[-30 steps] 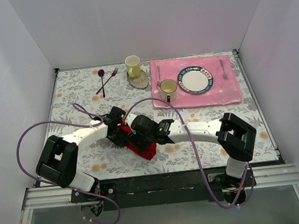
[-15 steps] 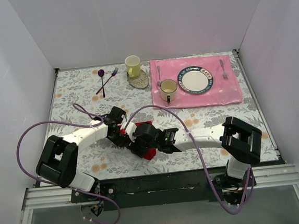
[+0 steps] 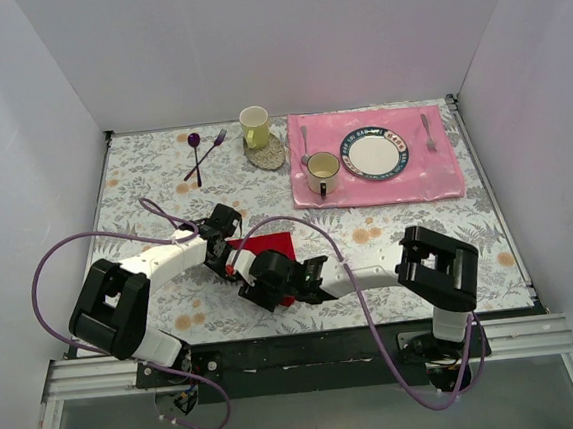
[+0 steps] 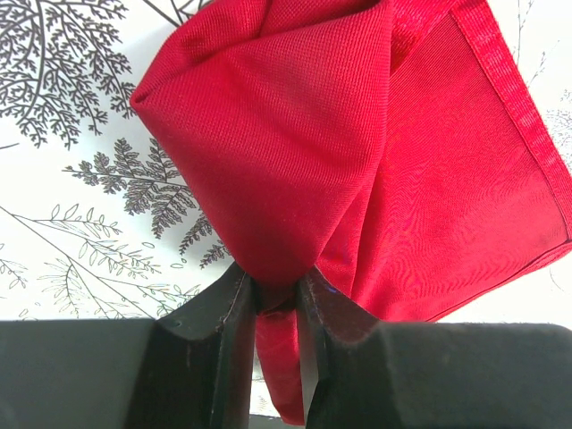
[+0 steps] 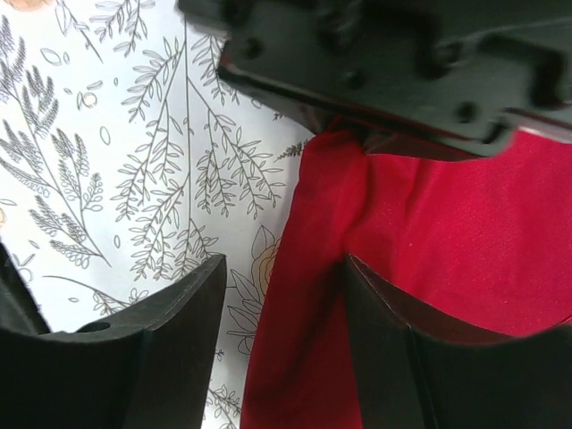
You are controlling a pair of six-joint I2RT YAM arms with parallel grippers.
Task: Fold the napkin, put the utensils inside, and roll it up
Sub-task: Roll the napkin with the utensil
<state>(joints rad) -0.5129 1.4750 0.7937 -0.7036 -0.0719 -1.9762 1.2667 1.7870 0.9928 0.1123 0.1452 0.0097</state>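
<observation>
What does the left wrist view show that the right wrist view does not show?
Only the left wrist view: the left gripper shut on a bunched fold of the napkin, and the napkin's hemmed edge lying flat to the right. Only the right wrist view: the right gripper with its jaws apart, one finger over the tablecloth, the other over the napkin, the cloth's edge between them; the left gripper's black body is seen from outside, at the top. Both: the red napkin on the leaf-printed tablecloth.
</observation>
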